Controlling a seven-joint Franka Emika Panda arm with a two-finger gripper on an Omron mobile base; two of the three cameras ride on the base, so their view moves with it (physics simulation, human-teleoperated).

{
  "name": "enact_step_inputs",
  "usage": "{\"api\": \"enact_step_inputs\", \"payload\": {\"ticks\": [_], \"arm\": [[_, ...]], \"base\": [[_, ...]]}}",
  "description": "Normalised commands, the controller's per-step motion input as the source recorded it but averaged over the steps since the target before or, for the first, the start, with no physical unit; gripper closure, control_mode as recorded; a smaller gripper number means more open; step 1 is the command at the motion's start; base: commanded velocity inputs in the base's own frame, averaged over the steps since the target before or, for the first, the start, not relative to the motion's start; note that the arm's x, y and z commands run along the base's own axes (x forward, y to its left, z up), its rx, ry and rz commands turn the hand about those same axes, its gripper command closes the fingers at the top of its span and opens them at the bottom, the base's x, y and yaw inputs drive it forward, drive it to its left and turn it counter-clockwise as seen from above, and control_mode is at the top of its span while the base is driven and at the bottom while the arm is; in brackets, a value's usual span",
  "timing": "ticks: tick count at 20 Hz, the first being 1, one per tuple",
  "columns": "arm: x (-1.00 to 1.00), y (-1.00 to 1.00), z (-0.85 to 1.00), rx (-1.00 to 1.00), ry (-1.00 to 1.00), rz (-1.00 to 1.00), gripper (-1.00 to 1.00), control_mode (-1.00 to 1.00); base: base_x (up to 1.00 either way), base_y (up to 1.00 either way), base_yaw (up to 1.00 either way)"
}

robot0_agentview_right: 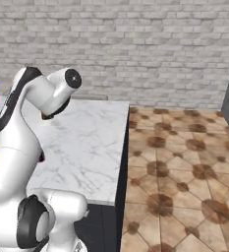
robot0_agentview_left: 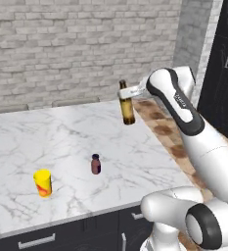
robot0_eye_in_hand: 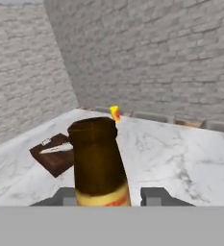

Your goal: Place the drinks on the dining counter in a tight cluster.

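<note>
Brown bottle [robot0_agentview_left: 127,109] upright between the pincer [robot0_agentview_left: 124,94] tips, above the dining counter [robot0_agentview_left: 61,142].

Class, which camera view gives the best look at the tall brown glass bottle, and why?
The left base view: the tall brown glass bottle shows whole there, lifted off the white marble dining counter, with the gripper shut on its neck. The hand view gives a close look at just the bottle's neck and label.

Even, bright, flat rendered light; faint soft shadows on the marble surface [robot0_agentview_left: 61,142]; slightly coarse, soft-edged pictures, no glare.
</note>
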Motion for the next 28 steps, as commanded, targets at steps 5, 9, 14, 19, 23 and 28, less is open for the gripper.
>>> {"api": "enact_step_inputs", "payload": {"ticks": [5, 9, 14, 19, 23, 28], "arm": [[0.47, -0.19, -0.94, 0.01, 0.0, 0.2, 1.0, -1.0], [0.42, -0.08, -1.0, 0.03, 0.0, 0.21, 1.0, -1.0], [0.13, -0.01, -0.8, 0.11, -0.04, 0.19, 1.0, -1.0], [-0.01, 0.0, -0.71, 0.23, -0.18, 0.17, 1.0, -1.0], [0.0, 0.01, -0.7, 0.31, -0.06, 0.16, 1.0, -1.0], [-0.02, 0.0, -0.15, 0.13, -0.08, 0.1, 1.0, -1.0]], "base": [[0.0, 0.0, 0.0], [0.0, 0.0, 0.0], [0.0, 0.0, 0.0], [0.0, 0.0, 0.0], [0.0, 0.0, 0.0], [0.0, 0.0, 0.0]]}}
